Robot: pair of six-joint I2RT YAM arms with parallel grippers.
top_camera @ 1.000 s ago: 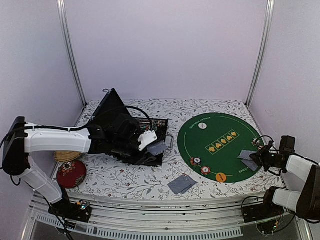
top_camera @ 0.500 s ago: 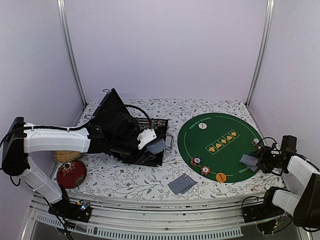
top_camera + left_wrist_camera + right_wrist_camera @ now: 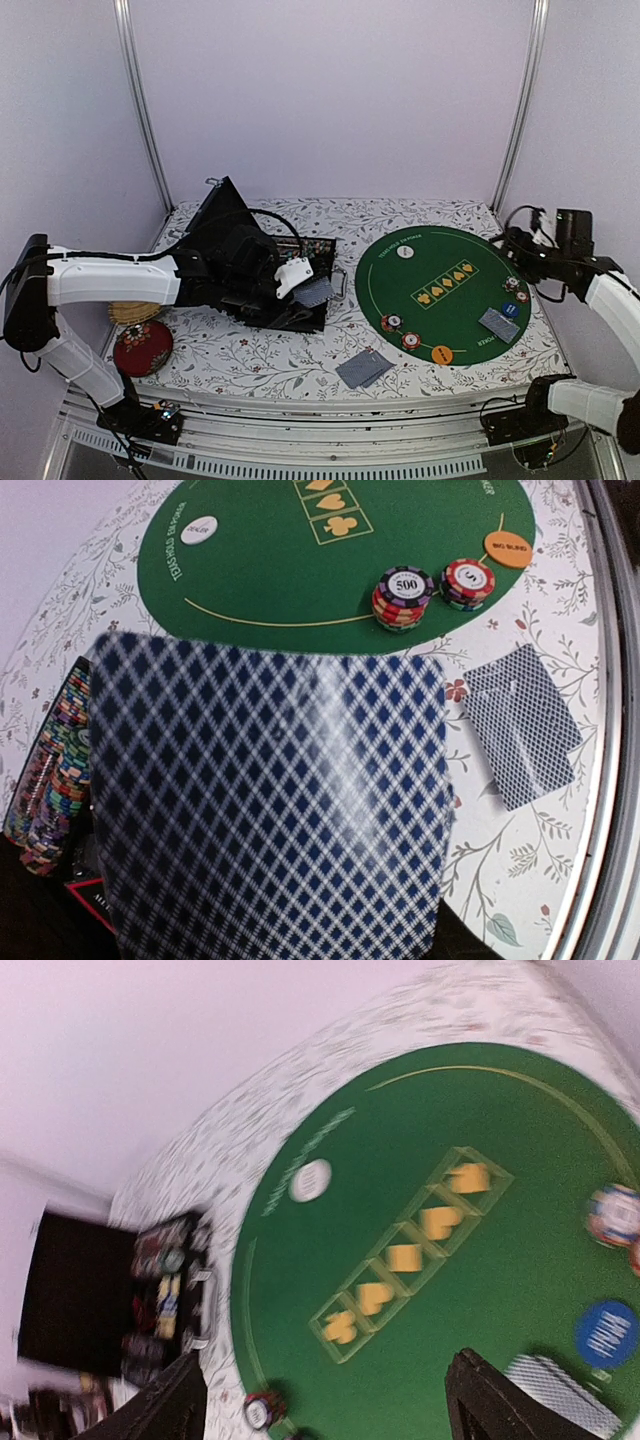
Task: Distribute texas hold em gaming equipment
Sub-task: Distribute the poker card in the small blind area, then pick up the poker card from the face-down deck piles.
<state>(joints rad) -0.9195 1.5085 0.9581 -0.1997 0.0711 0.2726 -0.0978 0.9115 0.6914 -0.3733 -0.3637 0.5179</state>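
Right, starting at the left of the overhead view, my left gripper (image 3: 298, 275) hangs over the open black case (image 3: 225, 235), left of centre. It is clamped on a deck of diamond-backed cards (image 3: 315, 293). In its wrist view that deck (image 3: 270, 800) fills most of the frame and hides the fingers from me. Rows of chips (image 3: 50, 780) sit in the case at that view's left edge.

At lower centre overhead, a small overlapping pile of cards (image 3: 362, 368) lies face down on the flowered cloth (image 3: 250, 370), just off the green mat (image 3: 440, 310).

On the mat, the white button (image 3: 404, 252) sits near the top. Two chip stacks (image 3: 400, 331) stand side by side at the lower-left rim, and the orange button (image 3: 441, 354) lies at the bottom rim. Toward the mat's right side two cards lie face down, one on the other. The blue button (image 3: 511, 309) is just beside them, and a few more chips (image 3: 517, 290) sit slightly above.

At the right edge of the frame, my right gripper (image 3: 508, 240) hovers above the mat's upper-right rim. Its wrist view shows the fingers (image 3: 165, 1410) spread wide with nothing between them.
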